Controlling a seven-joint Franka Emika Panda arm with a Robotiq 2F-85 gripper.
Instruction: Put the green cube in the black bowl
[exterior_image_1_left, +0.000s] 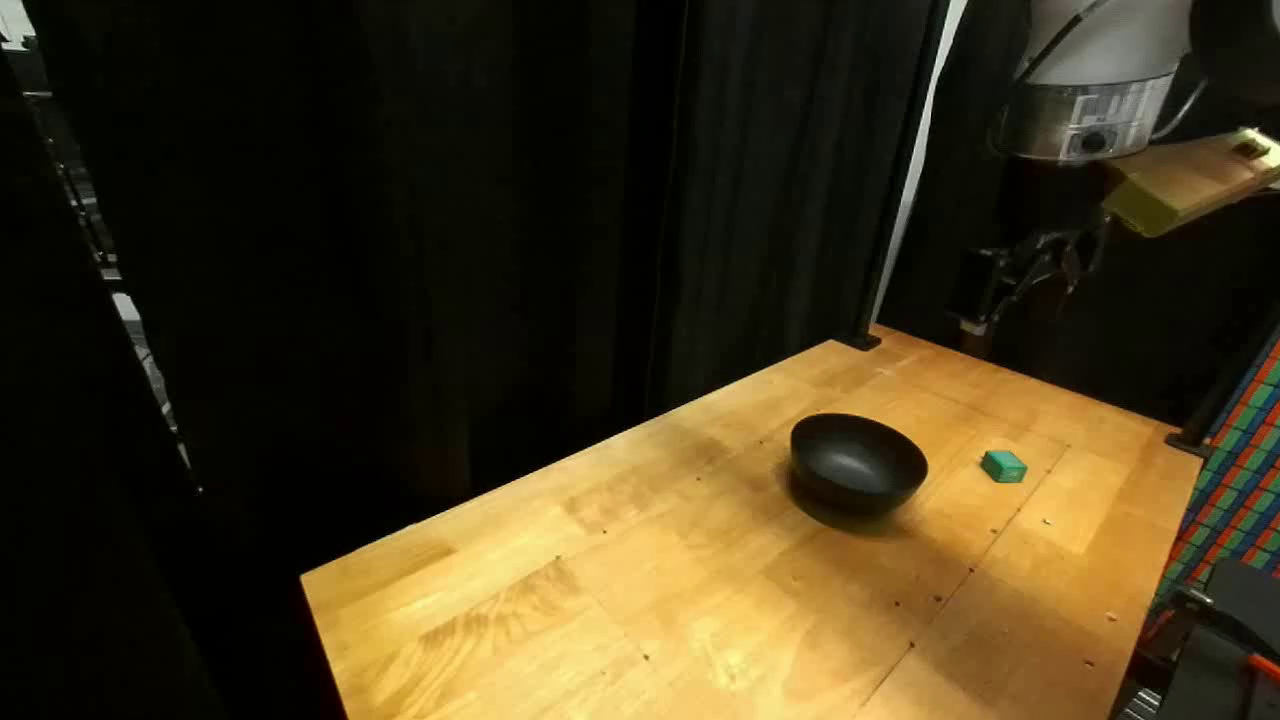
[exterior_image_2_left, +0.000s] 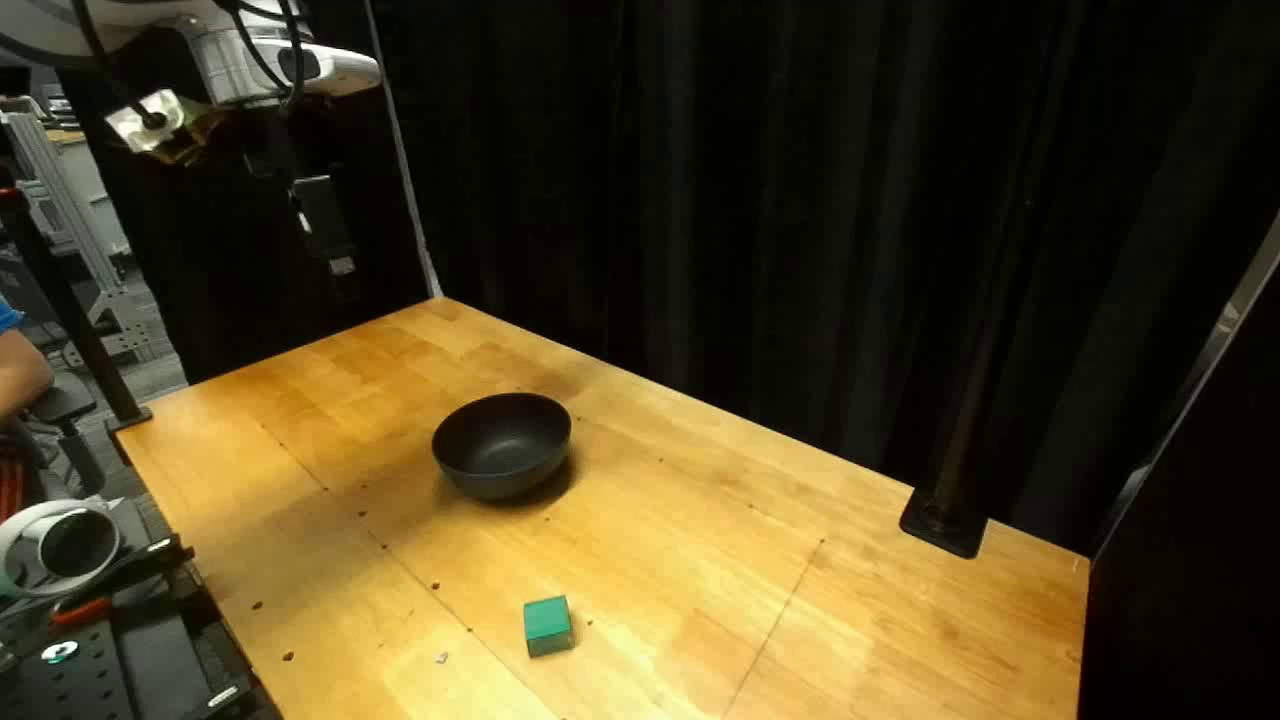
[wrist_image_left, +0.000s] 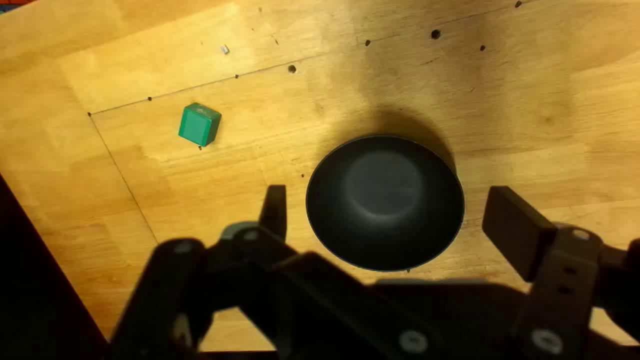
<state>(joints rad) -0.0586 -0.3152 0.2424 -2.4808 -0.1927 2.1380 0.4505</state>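
Note:
The green cube (exterior_image_1_left: 1003, 466) rests on the wooden table, apart from the black bowl (exterior_image_1_left: 860, 465). The cube (exterior_image_2_left: 548, 628) and the bowl (exterior_image_2_left: 502, 447) both show in an exterior view. The bowl stands upright and nothing shows inside it. In the wrist view the cube (wrist_image_left: 198, 125) lies up and left of the bowl (wrist_image_left: 385, 180). My gripper (wrist_image_left: 387, 200) is open and empty, its two fingers wide apart with the bowl seen below between them. In an exterior view my gripper (exterior_image_1_left: 1015, 295) hangs dark above the table's far end, well above both things.
The wooden table (exterior_image_1_left: 600, 640) has black post feet at its edges, one with a post (exterior_image_2_left: 945, 520) by the curtain. Black curtains (exterior_image_2_left: 750, 200) hang behind. A cart with a white cup-like item (exterior_image_2_left: 60, 550) stands beside the table. A person's arm (exterior_image_2_left: 20, 370) shows at the edge.

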